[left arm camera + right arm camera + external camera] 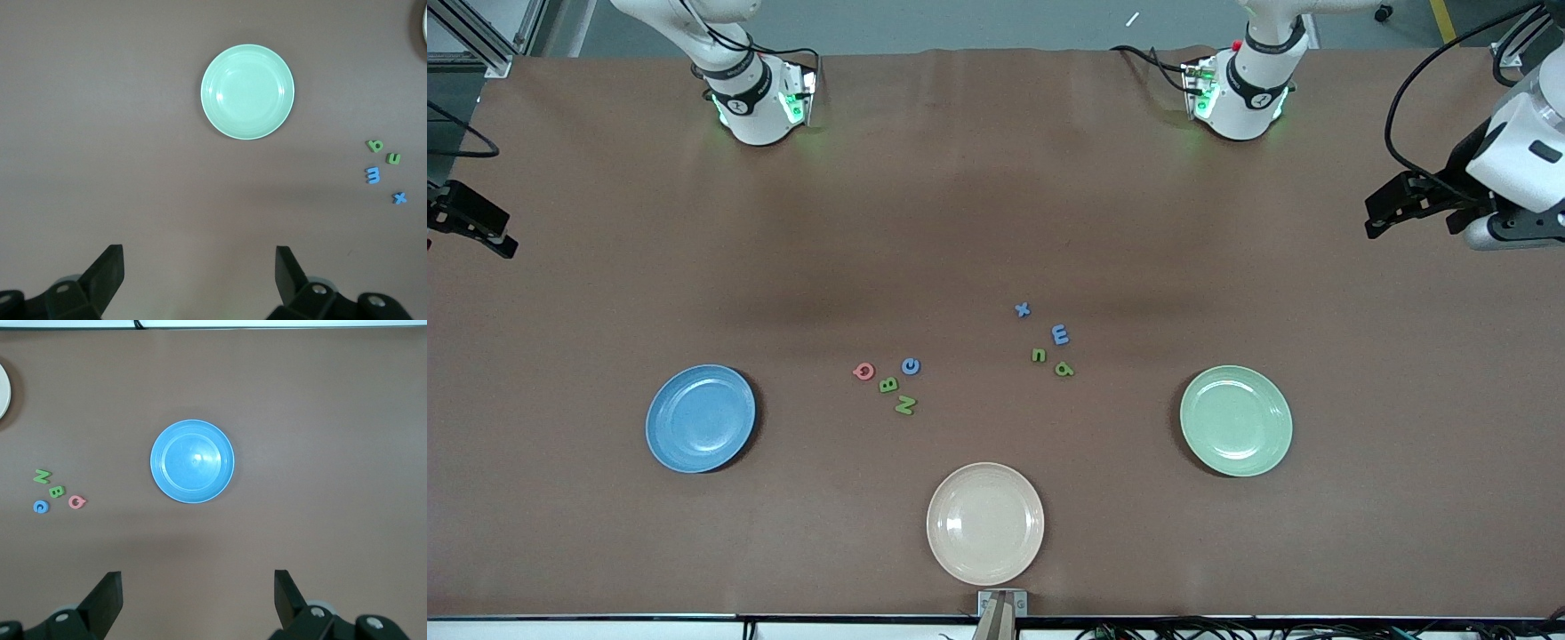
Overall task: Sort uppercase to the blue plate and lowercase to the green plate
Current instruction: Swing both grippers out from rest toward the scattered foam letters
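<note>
The capitals lie in a cluster mid-table: pink Q (863,371), green B (887,385), blue C (911,365), green N (905,404). The small letters lie toward the left arm's end: blue x (1023,309), blue m (1060,334), green n (1039,355), green stemmed letter (1064,369). The blue plate (700,418) and green plate (1235,420) hold nothing. My left gripper (1383,213) is open, high over the table's edge; its wrist view shows the green plate (247,92). My right gripper (498,236) is open, high over the other end; its wrist view shows the blue plate (192,461).
A cream-beige plate (984,523) holds nothing and sits nearest the front camera, between the two other plates. The arm bases (756,98) (1240,89) stand along the table's top edge. Brown tabletop surrounds the letters.
</note>
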Controlling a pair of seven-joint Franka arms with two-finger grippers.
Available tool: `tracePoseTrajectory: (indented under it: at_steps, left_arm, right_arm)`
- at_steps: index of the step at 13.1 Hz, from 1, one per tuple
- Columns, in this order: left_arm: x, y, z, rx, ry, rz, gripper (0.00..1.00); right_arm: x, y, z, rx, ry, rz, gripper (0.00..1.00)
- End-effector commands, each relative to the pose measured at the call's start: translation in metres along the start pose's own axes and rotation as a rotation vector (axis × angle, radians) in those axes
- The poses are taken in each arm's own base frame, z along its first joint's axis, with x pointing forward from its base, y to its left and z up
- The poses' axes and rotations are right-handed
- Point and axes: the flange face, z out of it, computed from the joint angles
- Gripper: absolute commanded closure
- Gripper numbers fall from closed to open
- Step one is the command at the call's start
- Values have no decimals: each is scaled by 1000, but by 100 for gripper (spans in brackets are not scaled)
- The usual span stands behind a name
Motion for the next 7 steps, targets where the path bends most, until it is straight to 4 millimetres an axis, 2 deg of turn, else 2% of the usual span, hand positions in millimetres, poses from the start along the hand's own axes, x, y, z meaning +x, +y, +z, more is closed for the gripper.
tracePoseTrajectory:
  at_steps: [1, 3, 4, 5, 7]
  left_arm:
    - [10, -2, 5, -16, -25, 1, 0]
    - [18, 21, 30, -11, -67, 32, 0]
    - [22, 49, 41, 4, -59, 62, 0]
    - [30, 60, 50, 28, -33, 52, 0]
    - [46, 85, 81, 22, -31, 3, 0]
  right_arm:
    - [-1, 0, -4, 1, 7, 9, 0]
    - [7, -6, 12, 4, -17, -2, 0]
    - [14, -14, 27, 7, -43, -16, 0]
    - [20, -26, 42, 8, -65, -37, 0]
    - [32, -45, 68, 12, -97, -68, 0]
